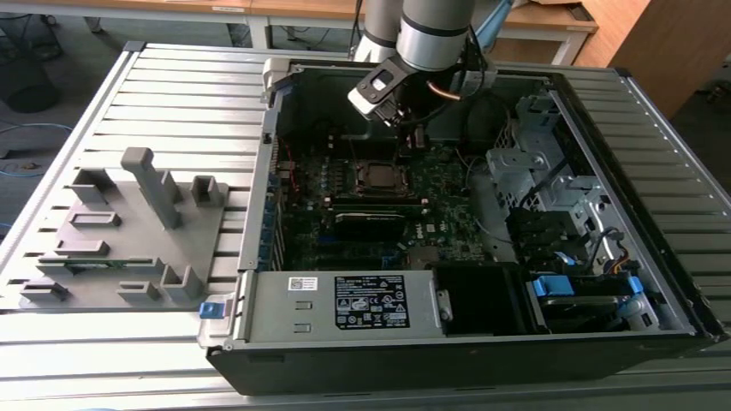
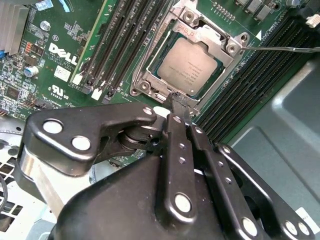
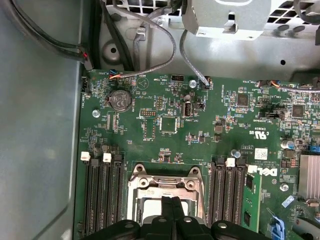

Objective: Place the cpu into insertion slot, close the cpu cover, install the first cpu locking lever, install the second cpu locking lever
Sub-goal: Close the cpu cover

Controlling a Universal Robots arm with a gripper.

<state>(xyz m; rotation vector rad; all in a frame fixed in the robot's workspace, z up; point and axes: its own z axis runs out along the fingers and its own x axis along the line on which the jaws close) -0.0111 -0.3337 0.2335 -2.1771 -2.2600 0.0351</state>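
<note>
Inside the computer case (image 1: 457,364), the cpu (image 2: 187,65) lies seated in the insertion slot (image 2: 141,86), cpu cover (image 2: 212,35) down over it. Pincer (image 2: 178,106) pressed together, nothing visible between its tips, which stand at the slot's rim; a thin lever (image 2: 282,48) juts from another corner, apart from them.

— Underneath everything?
— Grey metal table (image 1: 171,94) of long slats, spanning nearly the whole exterior view.
— And behind?
— Pale wooden desks (image 1: 171,7) along the far edge, on white legs. Wooden cabinet (image 1: 656,43) at the exterior view's right, in a warmer brown.
— Lower down?
— Dull grey floor (image 1: 86,64), glimpsed past the table at the exterior view's left, with a black bin (image 1: 23,81) standing near the desks.
— Light?
— Even and soft, without hard shadows.
</note>
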